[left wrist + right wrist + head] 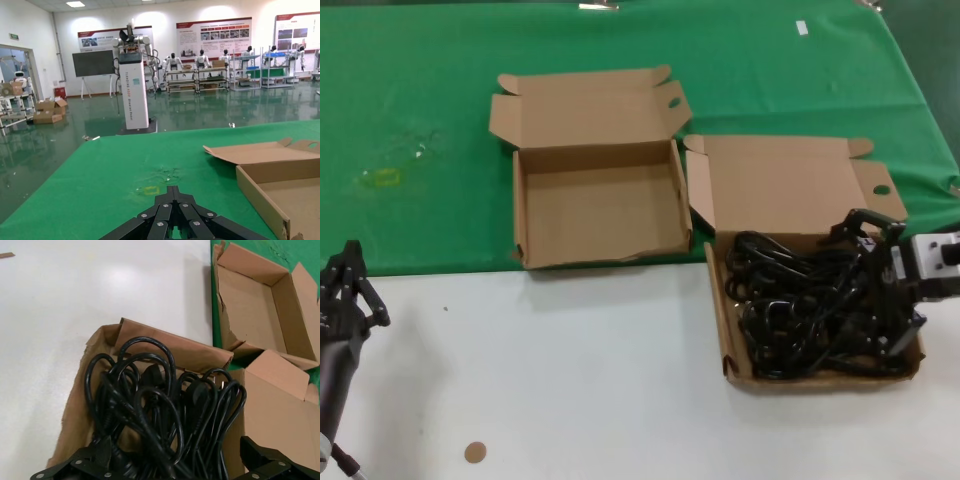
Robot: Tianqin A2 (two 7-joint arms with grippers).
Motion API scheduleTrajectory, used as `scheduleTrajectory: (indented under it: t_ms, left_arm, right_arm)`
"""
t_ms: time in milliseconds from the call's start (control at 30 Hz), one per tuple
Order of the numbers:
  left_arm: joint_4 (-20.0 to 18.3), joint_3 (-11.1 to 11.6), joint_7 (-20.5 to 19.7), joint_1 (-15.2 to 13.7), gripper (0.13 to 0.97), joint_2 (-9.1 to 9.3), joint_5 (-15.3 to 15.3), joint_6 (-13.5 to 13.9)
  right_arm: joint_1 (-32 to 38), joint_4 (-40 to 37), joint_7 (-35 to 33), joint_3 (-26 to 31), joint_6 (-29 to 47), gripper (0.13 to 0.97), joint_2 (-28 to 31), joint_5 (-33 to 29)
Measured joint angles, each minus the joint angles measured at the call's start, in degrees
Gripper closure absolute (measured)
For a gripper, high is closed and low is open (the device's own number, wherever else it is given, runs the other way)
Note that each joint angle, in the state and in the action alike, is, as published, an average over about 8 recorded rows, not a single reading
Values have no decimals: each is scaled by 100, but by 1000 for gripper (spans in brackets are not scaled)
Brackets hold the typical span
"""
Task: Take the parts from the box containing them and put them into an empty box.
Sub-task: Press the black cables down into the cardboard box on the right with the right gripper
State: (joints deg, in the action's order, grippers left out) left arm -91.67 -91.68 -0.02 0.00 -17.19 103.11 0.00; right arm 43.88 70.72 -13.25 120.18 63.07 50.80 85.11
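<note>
Green cloth covered the table's (570,380) far half; on the table stood two cartons: the empty box (600,210) left, the box of parts (817,372) right. Its cables (800,310) formed one uncountable tangle under the open right tool (890,300). Near left, the left tool (345,290) sat closed.

From the right wrist, fingers (95,460) straddled the cables (165,410).

Before you: two cartons of matt brown corrugated cardboard, one empty, the box containing them with a ragged, torn-looking front rim. The parts (810,315) are black power cables in smooth, faintly glossy plastic sheathing. The worktop (570,380) is smooth white with a soft sheen; behind it lies matt green cloth (440,80), slightly wrinkled.
</note>
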Motion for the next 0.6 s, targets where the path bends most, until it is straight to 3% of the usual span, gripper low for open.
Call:
scheduleTrajectory:
  t_ms: [333,600]
  left_arm:
    - [0,0,0,0,953,0,0,0]
    - [0,0,0,0,953,0,0,0]
  right_arm:
    - [235,-380,-235,70,178,218,-344,-322]
    - [316,-557,-326,121,295,367,-469,-529]
